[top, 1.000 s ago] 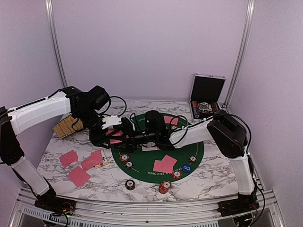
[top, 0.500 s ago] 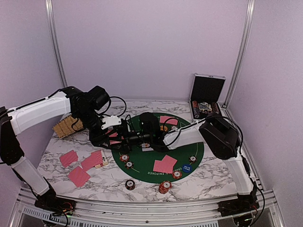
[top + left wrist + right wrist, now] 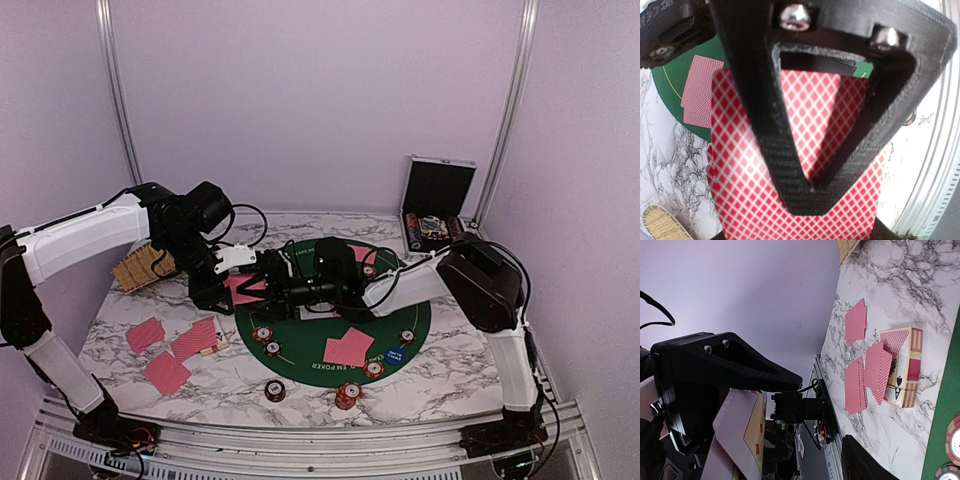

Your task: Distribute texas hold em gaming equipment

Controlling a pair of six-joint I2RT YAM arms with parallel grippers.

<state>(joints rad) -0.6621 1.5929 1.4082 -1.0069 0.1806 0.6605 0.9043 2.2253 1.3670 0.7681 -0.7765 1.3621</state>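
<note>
**Left claw** [image 3: 228,287]: closed on a deck of pink-red, diamond-backed playing cards [image 3: 755,190]. It holds the deck above the marble-patterned table [image 3: 440,375], a little left of its middle, over the left rim of the round green felt mat [image 3: 405,322].

**Right claw** [image 3: 278,284]: meets the deck from the right. Its jaws stand apart with a white-faced card [image 3: 740,425] between them, not visibly pinched.

**Governing relation:** the deck's long axis appears to run along the left claw's fingers [image 3: 765,125] toward the table's right edge. Its free short end therefore faces the right claw, just beside it. The right arm is the nearer to that end. Drawing a card off probably calls for a pull rightward along that axis.

**Already laid out:**
- pink-red card pairs [image 3: 165,372] near the front left corner
- another pair [image 3: 348,347] on the mat
- red-and-white striped poker chips [image 3: 348,395] by the front edge
- a blue round marker disc [image 3: 394,354]

**Also present:**
- a printed card box [image 3: 902,367]
- a woven straw basket [image 3: 140,265] at the left edge
- a silver case [image 3: 437,200] at the far right corner
</note>
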